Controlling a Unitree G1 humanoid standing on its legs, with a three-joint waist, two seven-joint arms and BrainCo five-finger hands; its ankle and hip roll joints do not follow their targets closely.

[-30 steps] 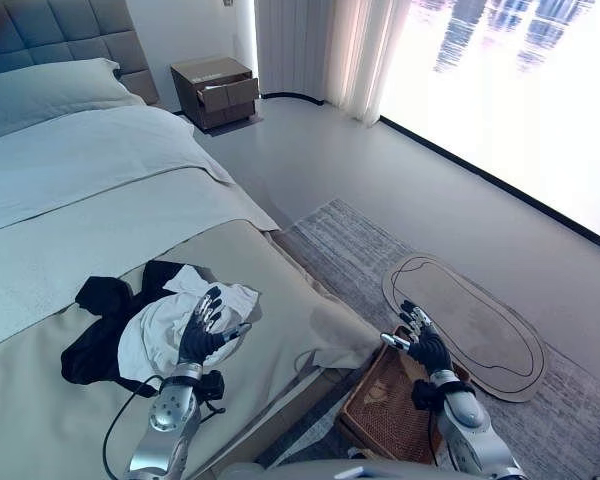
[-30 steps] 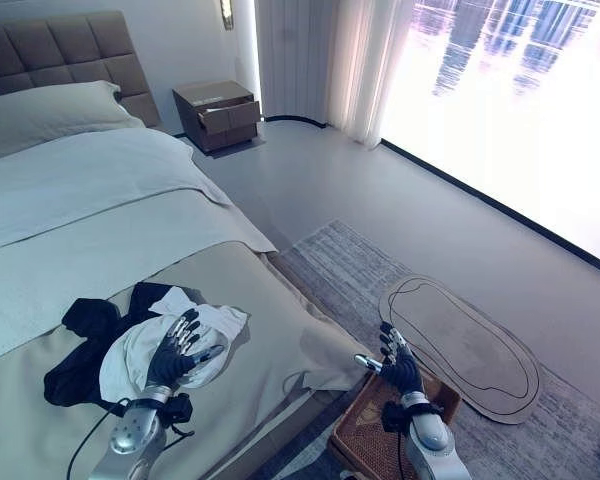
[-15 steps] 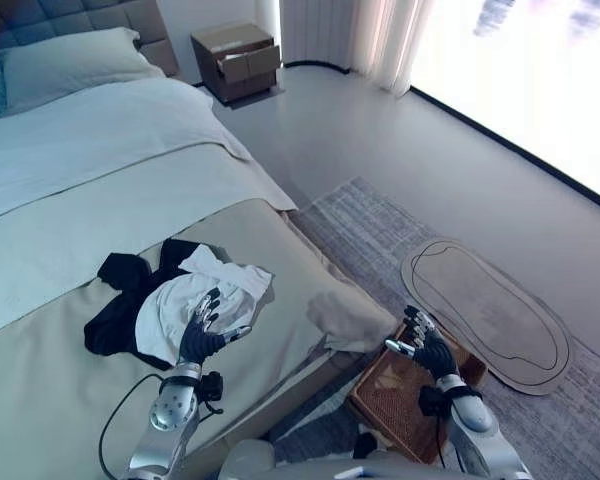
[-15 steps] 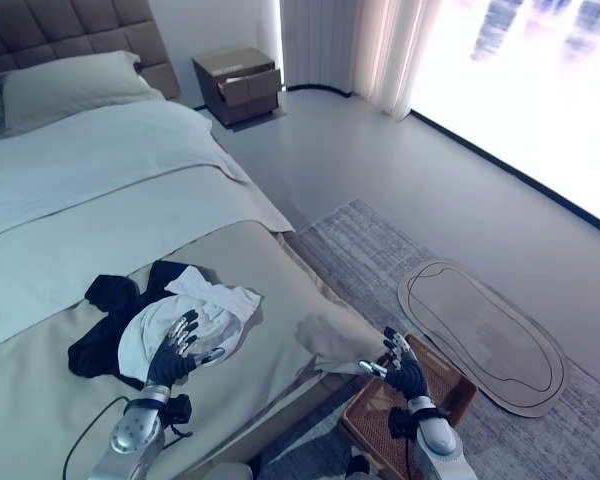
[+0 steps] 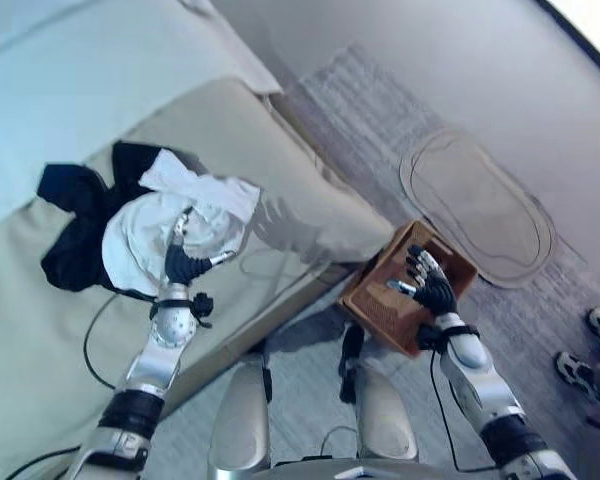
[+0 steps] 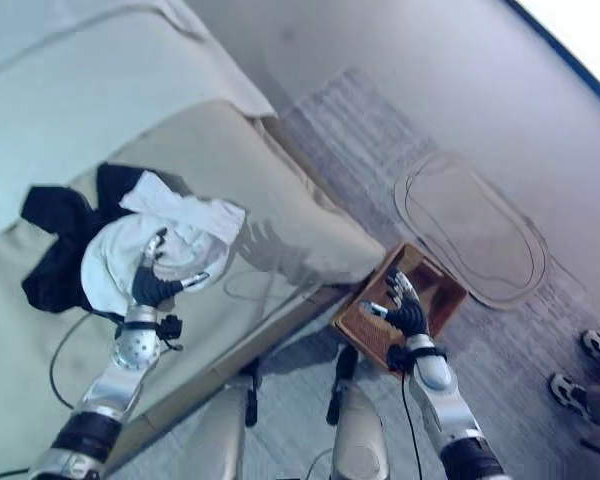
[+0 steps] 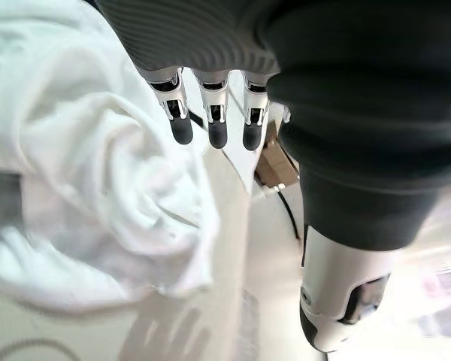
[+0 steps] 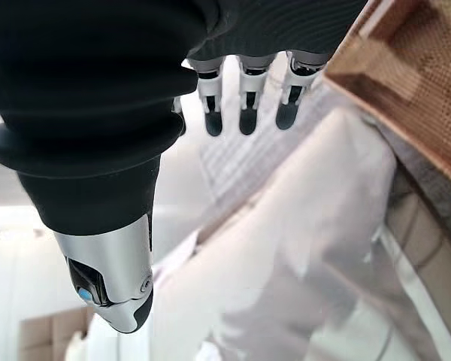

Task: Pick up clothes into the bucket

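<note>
A crumpled white garment (image 5: 145, 230) lies on the bed on top of a black garment (image 5: 72, 225). My left hand (image 5: 183, 264) hovers over the white garment's near edge, open; in the left wrist view its straight fingers (image 7: 210, 124) hang well above the bed, beside the white cloth (image 7: 83, 188), and touch nothing. The brown woven basket (image 5: 380, 300) stands on the floor at the bed's corner. Over its near rim my right hand (image 5: 432, 290) is open and empty, and the right wrist view shows its fingers (image 8: 244, 105) spread beside the basket (image 8: 421, 75).
The beige blanket (image 5: 290, 215) hangs over the bed's edge between the clothes and the basket. An oval mat (image 5: 480, 205) lies on the grey rug past the basket. A person's shoes (image 5: 580, 370) stand at the right edge.
The camera has tipped down and moved closer, so the whole picture has shifted. Both hands remain open, the left by the white garment and the right by the basket.
</note>
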